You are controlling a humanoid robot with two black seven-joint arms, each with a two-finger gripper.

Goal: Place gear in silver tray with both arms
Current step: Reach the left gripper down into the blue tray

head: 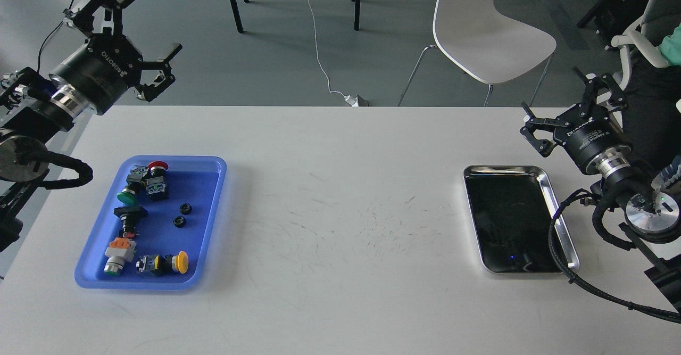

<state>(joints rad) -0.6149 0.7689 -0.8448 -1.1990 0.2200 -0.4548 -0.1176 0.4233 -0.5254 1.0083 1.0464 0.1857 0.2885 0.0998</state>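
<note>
Claws first: the left gripper (139,35) hangs above the far left corner of the table with its two fingers spread wide and nothing between them, and the right gripper (569,102) hovers at the far right edge, also spread wide and empty. Under and between them runs a white table (340,211), its middle marked with fine dark scratches. Beyond both claws lies a grey floor, where a white chair (481,30) stands behind the table's far edge, closer to the right claw, with black table legs (234,1) and a white cable (319,51) further toward the left one. Below and nearer than the left claw sits a blue tray (210,222) holding several push-button switches with a red cap (157,165), a green cap (126,197) and a yellow cap (182,262), an orange-topped unit (120,248), and two small black gears (182,215) lying close together near its right side. Just below and inward of the right claw lies the silver tray (548,195), its dark mirror floor bare, with the right arm's black cable (558,248) crossing its right rim.
</note>
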